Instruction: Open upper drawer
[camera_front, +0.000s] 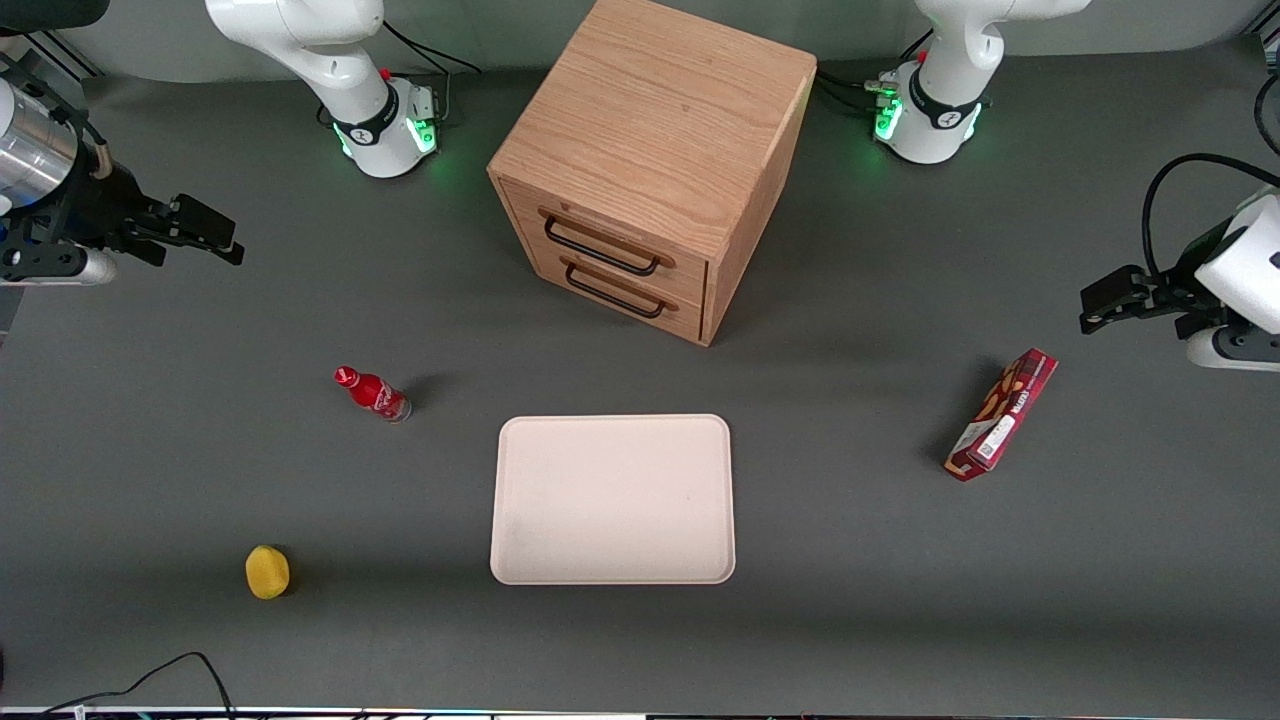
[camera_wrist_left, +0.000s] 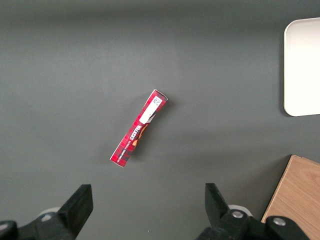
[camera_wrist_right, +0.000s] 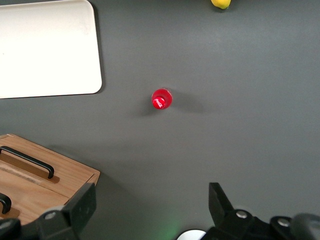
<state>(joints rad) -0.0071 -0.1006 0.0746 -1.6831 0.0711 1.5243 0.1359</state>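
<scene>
The oak cabinet (camera_front: 650, 110) stands at the middle of the table, farther from the front camera than the tray. Its upper drawer (camera_front: 640, 240) is closed, with a long black bar handle (camera_front: 600, 247). The lower drawer (camera_front: 655, 302) is closed below it, with its own black handle (camera_front: 615, 292). My right gripper (camera_front: 228, 240) hovers above the table toward the working arm's end, well off to the side of the cabinet. It is open and empty. In the right wrist view the gripper (camera_wrist_right: 152, 212) is over bare table, beside the cabinet's front corner (camera_wrist_right: 75, 175).
A white tray (camera_front: 612, 498) lies in front of the cabinet. A small red bottle (camera_front: 372, 393) stands between my gripper and the tray. A yellow lemon (camera_front: 267, 572) lies nearer the front camera. A red snack box (camera_front: 1002, 415) lies toward the parked arm's end.
</scene>
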